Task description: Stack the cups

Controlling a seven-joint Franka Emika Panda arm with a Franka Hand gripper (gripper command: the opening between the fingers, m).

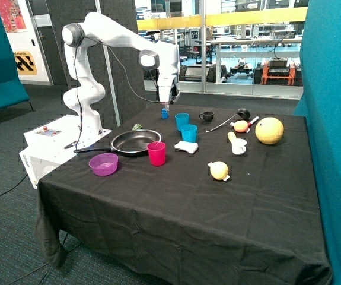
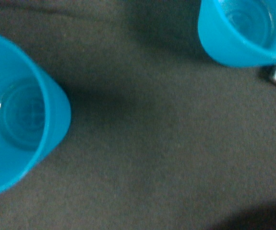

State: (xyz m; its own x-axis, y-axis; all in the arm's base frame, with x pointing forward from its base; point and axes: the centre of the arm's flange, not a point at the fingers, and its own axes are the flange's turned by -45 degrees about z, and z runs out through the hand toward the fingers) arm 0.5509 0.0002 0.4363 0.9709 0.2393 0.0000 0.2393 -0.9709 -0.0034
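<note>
The end effector (image 1: 165, 110), its opening not discernible, is hovering above the surface (image 1: 176, 202) near two upright light blue plastic tumblers (image 1: 182, 121) (image 1: 188, 132), the pink-red tumbler (image 1: 156, 153) standing apart; all appear light, thin-walled and smooth, best gripped across the rim wall.

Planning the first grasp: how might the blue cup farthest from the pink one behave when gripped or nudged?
The far blue cup looks like thin plastic and is empty in the wrist view, so it is probably light and may slide on the cloth. It stands upright and tapered, so a high nudge might tip it. The gripper hovers beside it.
</note>
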